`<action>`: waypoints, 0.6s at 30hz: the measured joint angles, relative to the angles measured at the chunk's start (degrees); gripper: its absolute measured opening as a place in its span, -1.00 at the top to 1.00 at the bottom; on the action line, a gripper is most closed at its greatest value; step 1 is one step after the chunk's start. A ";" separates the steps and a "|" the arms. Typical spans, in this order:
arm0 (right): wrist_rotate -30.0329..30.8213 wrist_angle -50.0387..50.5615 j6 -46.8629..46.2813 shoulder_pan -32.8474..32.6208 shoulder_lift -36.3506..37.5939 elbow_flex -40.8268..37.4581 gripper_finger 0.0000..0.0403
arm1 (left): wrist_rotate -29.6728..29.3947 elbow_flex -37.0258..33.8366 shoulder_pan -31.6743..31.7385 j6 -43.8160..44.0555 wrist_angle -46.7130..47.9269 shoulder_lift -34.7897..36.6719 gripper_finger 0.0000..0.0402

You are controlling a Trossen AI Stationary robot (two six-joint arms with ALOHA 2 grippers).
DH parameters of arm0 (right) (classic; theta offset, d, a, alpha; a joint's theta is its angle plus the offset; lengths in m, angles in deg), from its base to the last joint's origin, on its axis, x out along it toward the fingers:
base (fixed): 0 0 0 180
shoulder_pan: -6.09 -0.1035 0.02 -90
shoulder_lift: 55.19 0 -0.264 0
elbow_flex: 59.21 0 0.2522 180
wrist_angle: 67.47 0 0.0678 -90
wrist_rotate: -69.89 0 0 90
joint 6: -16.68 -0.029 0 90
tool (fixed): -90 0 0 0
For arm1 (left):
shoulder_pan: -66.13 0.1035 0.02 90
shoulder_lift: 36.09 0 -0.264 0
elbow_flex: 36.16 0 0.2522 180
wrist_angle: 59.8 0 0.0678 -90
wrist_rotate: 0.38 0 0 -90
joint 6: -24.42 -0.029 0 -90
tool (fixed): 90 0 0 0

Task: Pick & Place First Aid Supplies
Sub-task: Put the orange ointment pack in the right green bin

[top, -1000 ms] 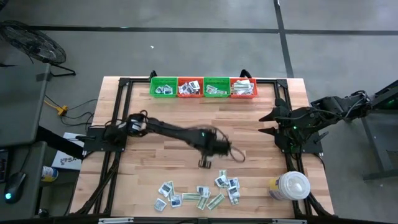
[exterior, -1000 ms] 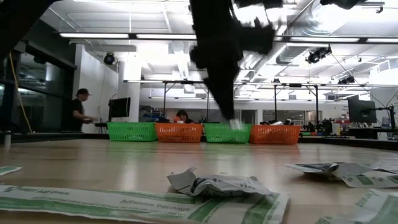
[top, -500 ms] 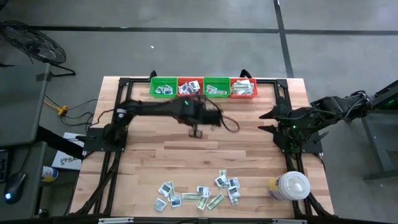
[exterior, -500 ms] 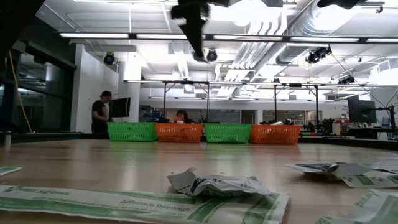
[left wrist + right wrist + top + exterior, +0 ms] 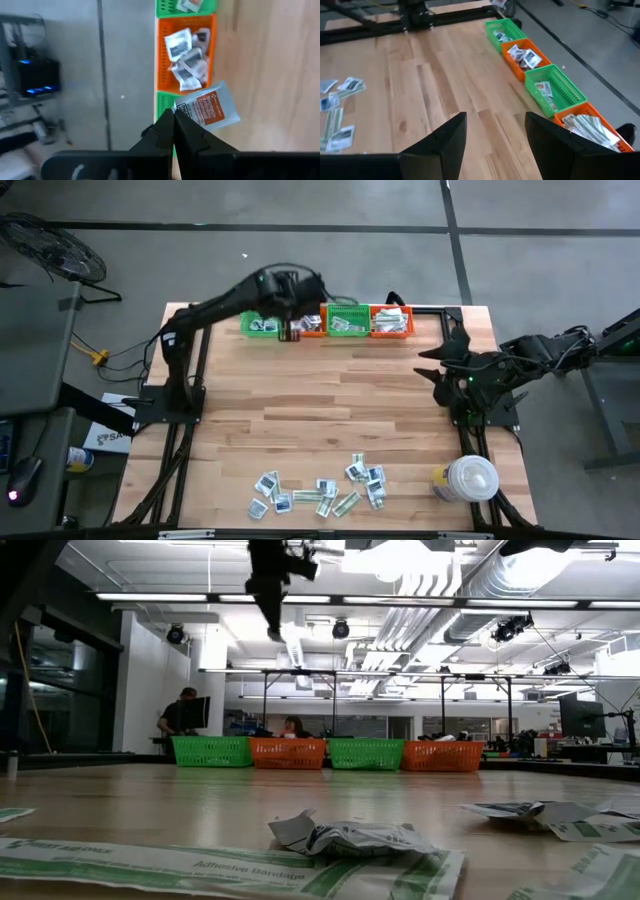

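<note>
left gripper [image 5: 174,116] was clamped on one packet [image 5: 207,107], above four baskets [image 5: 326,320]; right gripper [image 5: 495,131] waited open.

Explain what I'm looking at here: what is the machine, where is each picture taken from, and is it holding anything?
It is a robot with two dark arms at a wooden table. One picture looks straight down, one looks level across the tabletop, and one comes from each arm's wrist. Four baskets stand in a row at the far edge: green, orange, green, orange. Loose first aid packets lie near the front edge, beside a white lidded container. The left gripper is raised over the baskets, fingers shut on a white and orange packet. The right gripper waits open at the table's right side, holding nothing. People show in the room behind.
</note>
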 joint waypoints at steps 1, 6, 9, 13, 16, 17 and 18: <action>0.65 0.00 -0.67 0.00 0.00 0.00 0.03 | 1.63 -0.33 1.86 -0.69 -0.69 0.00 1.00; 2.63 0.04 -3.39 0.00 0.00 0.00 0.03 | 10.69 -4.30 8.89 -6.56 -8.16 0.45 1.00; 4.56 0.04 -4.59 0.00 0.00 0.00 0.03 | 17.96 -7.37 11.80 -9.83 -14.98 0.20 1.00; 7.51 0.04 -5.52 0.02 0.00 -0.01 0.03 | 25.69 -11.77 13.47 -10.52 -26.46 0.06 1.00; 9.85 0.04 -6.95 0.12 0.00 0.00 0.03 | 27.04 -14.34 13.49 -10.53 -33.63 -0.07 1.00; 10.60 0.07 -7.37 0.19 0.00 0.00 0.03 | 27.15 -15.12 13.49 -10.50 -36.04 -0.03 1.00; 11.34 0.07 -7.70 0.32 0.00 0.00 0.03 | 27.19 -15.89 13.47 -10.39 -37.94 -0.02 1.00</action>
